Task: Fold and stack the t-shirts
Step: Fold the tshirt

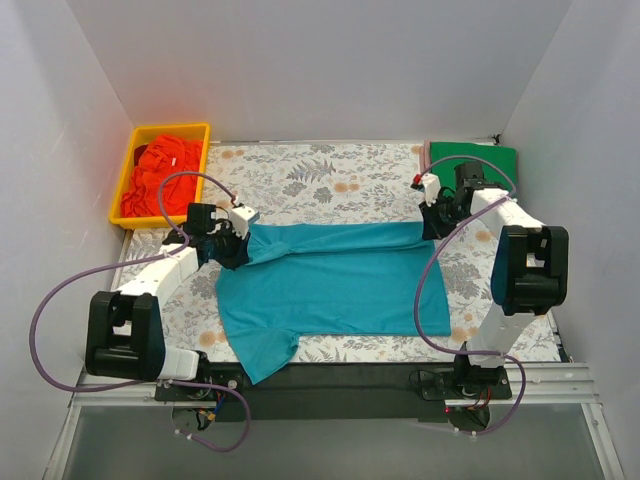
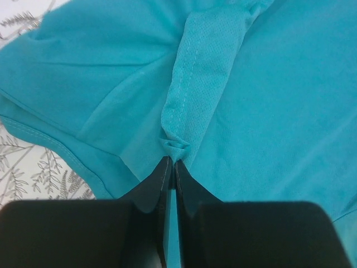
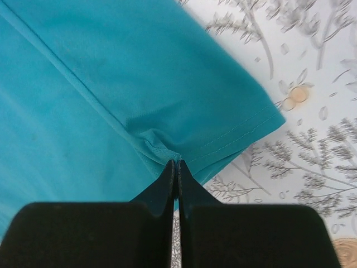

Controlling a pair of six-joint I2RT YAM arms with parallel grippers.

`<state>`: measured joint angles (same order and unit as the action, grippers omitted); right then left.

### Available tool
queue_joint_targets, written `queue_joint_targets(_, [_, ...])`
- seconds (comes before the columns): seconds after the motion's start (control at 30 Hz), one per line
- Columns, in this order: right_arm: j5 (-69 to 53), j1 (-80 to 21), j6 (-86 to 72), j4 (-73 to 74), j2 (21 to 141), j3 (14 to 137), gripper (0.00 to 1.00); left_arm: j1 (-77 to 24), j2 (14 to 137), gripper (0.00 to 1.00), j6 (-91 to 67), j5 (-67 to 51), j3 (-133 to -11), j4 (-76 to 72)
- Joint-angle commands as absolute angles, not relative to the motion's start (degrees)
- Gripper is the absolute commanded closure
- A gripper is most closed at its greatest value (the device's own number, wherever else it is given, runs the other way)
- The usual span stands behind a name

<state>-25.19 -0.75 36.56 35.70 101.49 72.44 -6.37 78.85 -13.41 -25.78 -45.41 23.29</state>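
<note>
Bin [image 1: 121, 196], yellow, far left, is filled w/ 1 orange-red t-shirt [image 1: 160, 175]. At least 4 shirts are counted in total: 1 green t-shirt [image 1: 482, 158] is laid far right over 1 pinkish one, and 1 teal t-shirt [image 1: 330, 285] is spread mid floral sheet [image 1: 330, 175]. Its far edge is pinched at each end by left jaws & right jaws, both clamped tight on cloth.

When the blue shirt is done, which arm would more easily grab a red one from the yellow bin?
Probably left: the left gripper is close to the bin holding the red shirts, while the right gripper is on the opposite side. Both are now shut on the blue shirt.
</note>
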Motion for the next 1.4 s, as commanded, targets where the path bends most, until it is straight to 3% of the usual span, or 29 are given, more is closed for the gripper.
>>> queue_joint_targets(0.0, [-24.6, -0.6, 40.5, 35.9, 99.8, 69.6, 0.99, -6.2, 76.6, 0.97, -10.4, -25.0, -44.0, 22.9])
queue_joint_targets(0.03, [-24.3, -0.6, 41.0, 36.3, 99.6, 68.6, 0.96, -6.2, 76.4, 0.94, -9.3, -26.3, -44.4, 25.6])
queue_joint_targets(0.07, [-23.1, -0.6, 42.9, 36.7, 99.3, 68.1, 0.85, -6.2, 75.9, 0.9, -6.6, -27.4, -45.0, 27.5])
queue_joint_targets(0.17, [-21.0, 1.0, 45.1, 38.3, 97.7, 67.4, 0.7, -6.0, 73.8, 0.73, -0.7, -32.7, -47.3, 35.5])
queue_joint_targets(0.2, [-21.1, 1.4, 46.0, 38.8, 96.7, 67.7, 0.6, -6.0, 73.3, 0.71, 0.1, -34.0, -47.8, 37.4])
queue_joint_targets(0.37, [-24.1, 1.8, 44.6, 40.9, 93.8, 70.2, 0.53, -6.0, 75.4, 0.66, -2.4, -38.9, -53.8, 39.6])
queue_joint_targets(0.43, [-24.9, 1.1, 41.7, 41.0, 94.7, 71.5, 0.55, -6.2, 80.1, 0.6, -7.7, -38.9, -55.4, 35.7])
queue_joint_targets(0.5, [-25.0, 0.1, 40.2, 41.4, 97.3, 72.9, 0.63, -6.6, 85.9, 0.55, -14.2, -37.0, -58.5, 32.8])
queue_joint_targets(0.63, [-25.1, -2.6, 38.1, 43.0, 100.7, 73.7, 0.64, -8.6, 94.1, 0.48, -19.9, -36.4, -64.2, 30.6])
queue_joint_targets(0.97, [-20.0, -4.0, 38.8, 42.8, 105.5, 72.6, 0.64, -12.6, 100.6, 0.47, -22.1, -30.9, -64.4, 27.5])
queue_joint_targets(1.17, [-19.7, -4.0, 39.3, 43.0, 105.0, 72.2, 0.79, -14.6, 101.9, 0.51, -23.0, -30.8, -63.8, 26.3])
queue_joint_targets(1.37, [-20.3, -4.0, 39.8, 43.5, 103.6, 72.0, 0.96, -15.3, 100.1, 0.71, -23.3, -32.7, -63.7, 26.4])
